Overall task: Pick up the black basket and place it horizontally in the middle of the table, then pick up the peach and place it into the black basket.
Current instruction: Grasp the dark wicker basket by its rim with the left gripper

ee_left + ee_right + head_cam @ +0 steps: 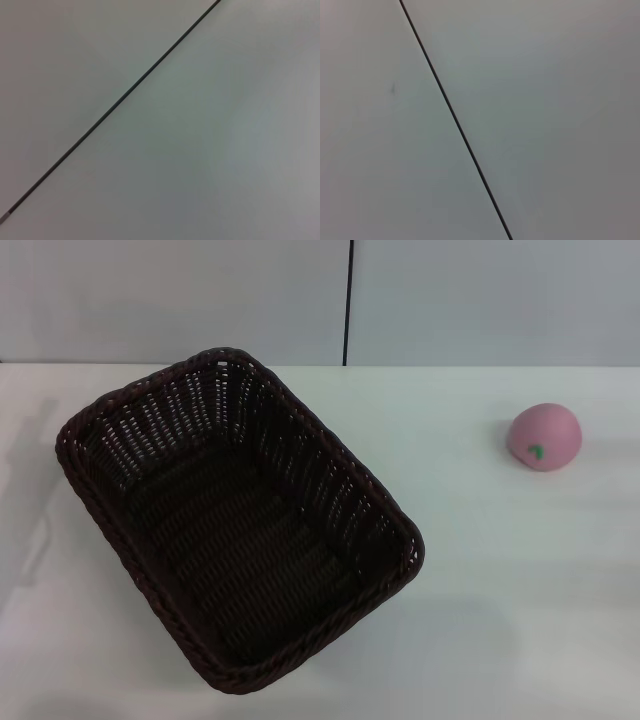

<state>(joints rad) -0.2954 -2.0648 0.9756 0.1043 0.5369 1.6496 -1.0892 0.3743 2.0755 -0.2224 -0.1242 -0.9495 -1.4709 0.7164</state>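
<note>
dark woven basket (150, 570), pink peach (545, 436), seemingly white table (500, 580)

Even, bright light; soft grey shadows on the table (480, 570); sharp focus.

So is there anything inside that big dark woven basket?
Nothing shows inside the dark woven wicker basket: only its own woven floor is seen. The small pink toy peach lies apart on the white table. Its near wall hides the inner near edge.

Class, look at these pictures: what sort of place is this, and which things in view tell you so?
Probably a lab or test bench, not a home: a bare white table against plain grey wall panels, holding only a black basket and a toy peach.
</note>
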